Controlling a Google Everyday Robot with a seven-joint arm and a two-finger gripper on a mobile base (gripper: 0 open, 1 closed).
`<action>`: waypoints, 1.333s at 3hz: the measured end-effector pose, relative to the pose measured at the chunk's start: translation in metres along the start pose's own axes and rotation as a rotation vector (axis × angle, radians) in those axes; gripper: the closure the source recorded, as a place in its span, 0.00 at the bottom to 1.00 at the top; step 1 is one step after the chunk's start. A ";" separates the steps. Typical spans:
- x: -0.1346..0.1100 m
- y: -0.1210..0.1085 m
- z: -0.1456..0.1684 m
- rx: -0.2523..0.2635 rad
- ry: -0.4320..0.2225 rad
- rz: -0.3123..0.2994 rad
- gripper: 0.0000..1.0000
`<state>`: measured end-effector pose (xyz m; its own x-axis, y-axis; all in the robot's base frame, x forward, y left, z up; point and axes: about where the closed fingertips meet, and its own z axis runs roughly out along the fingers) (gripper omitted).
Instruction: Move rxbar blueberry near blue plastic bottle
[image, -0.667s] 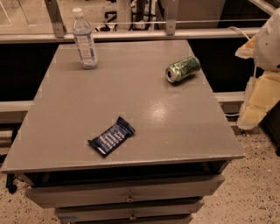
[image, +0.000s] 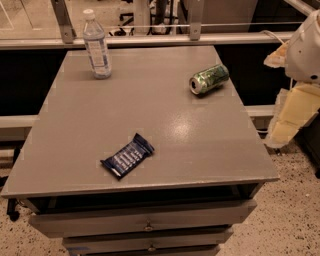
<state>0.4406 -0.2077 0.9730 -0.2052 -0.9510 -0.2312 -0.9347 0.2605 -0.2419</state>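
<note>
The rxbar blueberry (image: 127, 156), a flat dark navy bar with pale lettering, lies diagonally on the grey table (image: 165, 115) near its front left. The blue plastic bottle (image: 96, 46), clear with a white cap and pale label, stands upright at the table's back left corner. My gripper (image: 289, 119), pale yellow under the white arm (image: 305, 47), hangs off the table's right edge, far from both the bar and the bottle and holding nothing that I can see.
A green metal can (image: 209, 78) lies on its side at the table's back right. Drawers (image: 145, 222) sit below the table's front edge. A rail with metal posts (image: 195, 22) runs behind the table.
</note>
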 end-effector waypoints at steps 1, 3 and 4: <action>-0.042 0.009 0.030 -0.051 -0.084 -0.063 0.00; -0.175 0.056 0.090 -0.196 -0.265 -0.222 0.00; -0.222 0.079 0.113 -0.252 -0.305 -0.253 0.00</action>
<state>0.4451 0.0426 0.8988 0.0979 -0.8773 -0.4698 -0.9934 -0.0581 -0.0985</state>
